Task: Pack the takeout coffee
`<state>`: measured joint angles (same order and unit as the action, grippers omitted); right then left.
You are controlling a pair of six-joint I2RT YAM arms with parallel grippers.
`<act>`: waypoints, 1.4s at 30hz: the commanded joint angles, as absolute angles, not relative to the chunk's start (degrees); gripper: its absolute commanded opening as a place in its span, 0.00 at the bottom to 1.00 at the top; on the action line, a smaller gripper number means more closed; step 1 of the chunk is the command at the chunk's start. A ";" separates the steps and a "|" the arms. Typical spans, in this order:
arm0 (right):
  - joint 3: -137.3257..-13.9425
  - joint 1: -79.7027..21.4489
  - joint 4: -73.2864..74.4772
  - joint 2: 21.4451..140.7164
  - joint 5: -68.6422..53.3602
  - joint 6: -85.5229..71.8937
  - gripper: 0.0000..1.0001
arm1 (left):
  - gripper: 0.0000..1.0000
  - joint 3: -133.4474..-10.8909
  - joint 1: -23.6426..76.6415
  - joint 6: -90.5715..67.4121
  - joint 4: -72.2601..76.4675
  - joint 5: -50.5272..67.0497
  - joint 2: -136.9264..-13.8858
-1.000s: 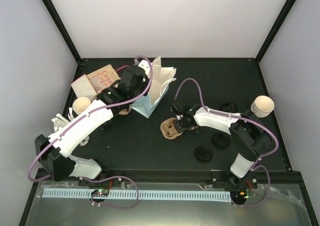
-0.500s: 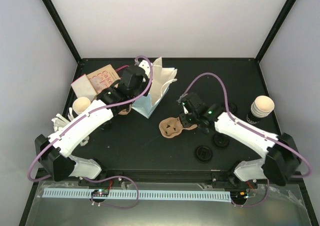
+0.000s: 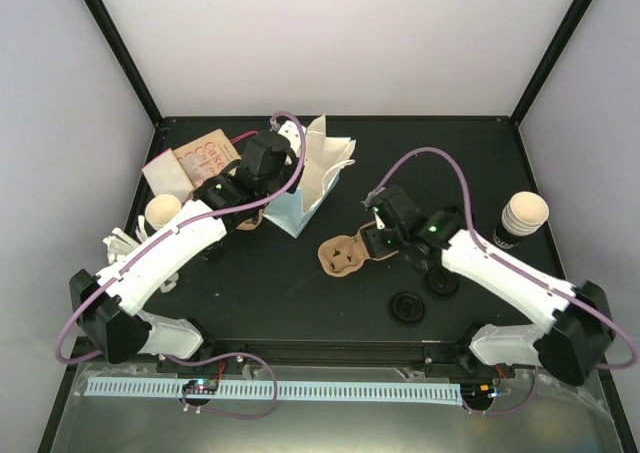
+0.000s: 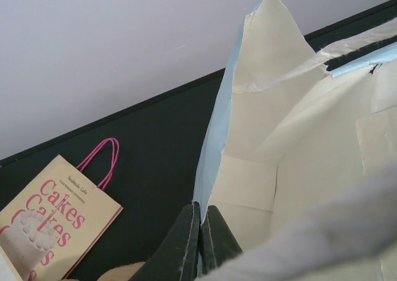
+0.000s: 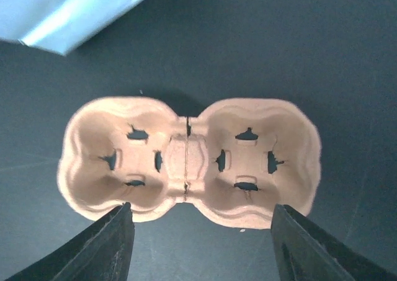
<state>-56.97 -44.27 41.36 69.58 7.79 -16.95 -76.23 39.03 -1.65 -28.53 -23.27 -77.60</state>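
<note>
A light blue paper bag point(image 3: 318, 178) with a cream inside stands open at the back of the table. My left gripper point(image 3: 287, 185) is shut on its left wall edge; in the left wrist view the fingers point(image 4: 186, 244) pinch the bag point(image 4: 285, 144) at its rim. A tan pulp two-cup carrier point(image 3: 345, 256) lies flat in front of the bag. My right gripper point(image 3: 377, 241) is open and empty just right of the carrier. In the right wrist view the carrier point(image 5: 189, 160) lies just ahead of the spread fingers point(image 5: 105, 247), apart from them.
A stack of paper cups point(image 3: 524, 213) stands at the right edge, and a single cup point(image 3: 163, 211) at the left. Three black lids point(image 3: 407, 307) lie near my right arm. A tan "Cakes" bag point(image 3: 195, 161) lies flat at the back left, also in the left wrist view point(image 4: 49, 225).
My right arm has swung its elbow outward and the open gripper has drawn back a little to the right of the carrier. The carrier, bag and left arm have not moved.
</note>
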 commanded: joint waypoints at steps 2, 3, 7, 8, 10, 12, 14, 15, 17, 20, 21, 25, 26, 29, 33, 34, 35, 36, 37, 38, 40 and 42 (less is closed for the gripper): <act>-57.29 -44.34 38.79 79.63 6.30 -17.43 0.66 | 0.02 -76.95 39.09 -1.74 -26.49 -22.86 -76.54; -57.18 -44.34 37.70 81.10 6.20 -17.56 0.68 | 0.02 -76.87 39.07 -1.76 -26.61 -23.02 -76.50; -57.48 -44.36 34.52 86.56 5.90 -17.59 0.71 | 0.02 -76.90 39.02 -1.85 -26.72 -23.19 -76.60; -57.56 -44.38 33.79 87.64 5.76 -17.50 0.70 | 0.02 -76.95 39.07 -1.85 -26.80 -23.20 -76.65; -58.08 -44.32 32.84 89.75 5.52 -17.41 0.69 | 0.02 -77.06 39.07 -1.96 -26.82 -23.14 -76.78; -58.60 -44.36 32.10 91.73 5.08 -17.33 0.68 | 0.02 -77.08 39.03 -1.93 -26.81 -23.19 -76.83; -58.75 -44.37 31.58 93.40 4.89 -17.34 0.68 | 0.02 -77.07 39.04 -1.85 -26.78 -23.21 -76.97; -58.87 -44.38 31.42 94.08 5.03 -17.38 0.68 | 0.02 -77.16 39.10 -1.85 -26.85 -23.31 -76.92; -58.88 -44.47 31.33 95.38 5.84 -17.57 0.68 | 0.02 -77.12 39.04 -1.76 -26.86 -23.47 -76.95; -58.96 -44.42 31.38 96.98 7.27 -17.85 0.65 | 0.02 -77.08 39.04 -1.63 -26.81 -23.71 -76.92; -58.93 -44.47 31.31 97.33 7.33 -17.84 0.63 | 0.02 -77.04 39.03 -1.67 -26.76 -23.79 -76.96; -58.76 -44.46 30.54 97.82 7.18 -17.95 0.51 | 0.02 -77.02 39.10 -1.58 -26.55 -23.82 -77.29; -58.77 -44.43 30.36 97.82 7.13 -17.95 0.49 | 0.02 -77.07 39.09 -1.58 -26.54 -23.82 -77.31; -59.17 -44.47 30.29 97.94 6.92 -17.76 0.40 | 0.02 -77.12 39.09 -1.58 -26.57 -23.78 -77.55; -58.75 -44.45 30.55 96.14 6.58 -17.78 0.32 | 0.02 -77.24 39.11 -1.50 -26.68 -23.81 -77.55; -58.53 -44.39 30.75 94.94 6.63 -17.87 0.32 | 0.02 -77.25 39.04 -1.49 -26.72 -23.87 -77.57; -58.20 -44.46 31.09 93.88 6.81 -17.84 0.32 | 0.02 -77.26 39.05 -1.43 -26.72 -23.90 -77.49; -57.89 -44.45 31.47 92.66 6.84 -17.79 0.30 | 0.02 -77.24 39.10 -1.41 -26.73 -23.88 -77.47; -57.54 -44.47 31.78 91.32 7.07 -17.82 0.29 | 0.02 -77.25 39.06 -1.45 -26.68 -23.83 -77.49; -57.15 -44.45 32.03 89.76 7.21 -17.80 0.26 | 0.02 -77.19 39.10 -1.37 -26.64 -23.78 -77.47; -56.33 -44.47 32.64 86.42 6.69 -17.52 0.21 | 0.02 -77.23 39.08 -1.32 -26.63 -23.70 -77.50; -55.99 -44.46 33.84 83.21 6.34 -17.57 0.21 | 0.02 -77.25 39.09 -1.32 -26.63 -23.64 -77.50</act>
